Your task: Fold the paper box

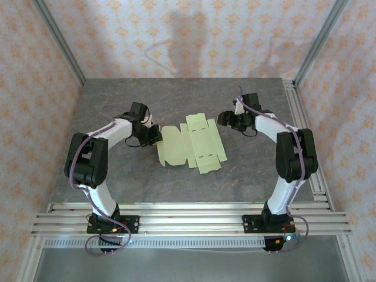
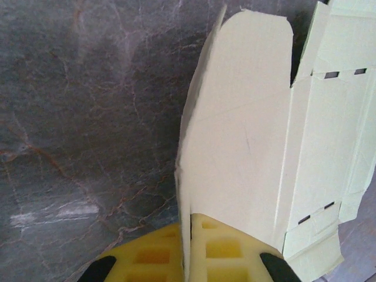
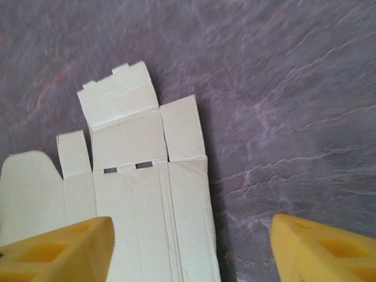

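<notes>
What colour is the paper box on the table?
Pale yellow-green. The paper box shows best in the right wrist view, against the dark marbled table.

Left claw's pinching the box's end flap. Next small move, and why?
Probably lower the right claw and grip the edge of the paper box before folding: its jaws stand open astride that edge, while the left claw is shut on the opposite end flap.

The paper box (image 1: 191,144) is matt thin card — the table (image 1: 117,106) smooth, marbled stone-look.
</notes>
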